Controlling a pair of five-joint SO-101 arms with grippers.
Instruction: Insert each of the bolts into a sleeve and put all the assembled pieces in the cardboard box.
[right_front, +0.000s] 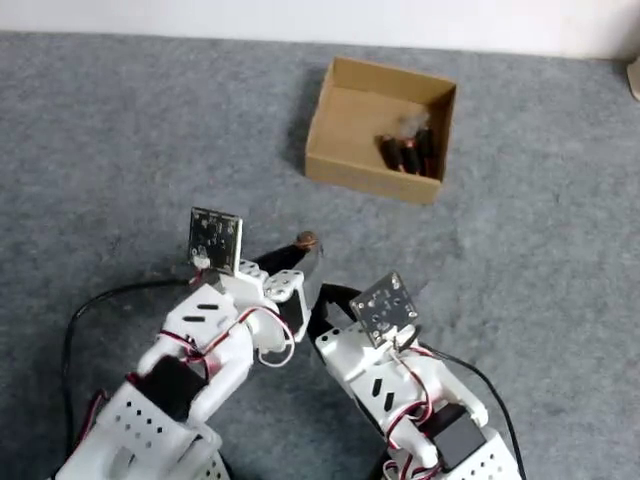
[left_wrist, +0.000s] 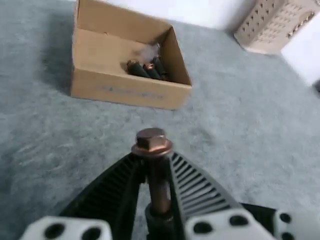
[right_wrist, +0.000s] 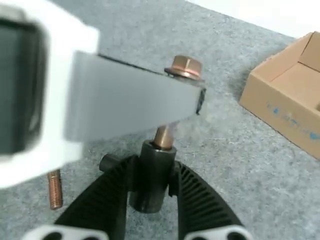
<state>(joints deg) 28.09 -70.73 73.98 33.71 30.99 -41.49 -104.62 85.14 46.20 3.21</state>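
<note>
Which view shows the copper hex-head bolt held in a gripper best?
The left wrist view: the copper hex-head bolt shows head and shank, clamped in the left gripper. The right wrist view shows its head and its tip meeting the black cylindrical sleeve; the high view, just its head.

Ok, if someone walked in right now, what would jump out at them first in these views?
The two grippers meet mid-table: the left gripper holds a copper bolt by its shank, its tip at the mouth of the black sleeve clamped in the right gripper. Beyond them, the cardboard box already holds a few assembled pieces. A spare bolt lies on the carpet near the right gripper.
</note>
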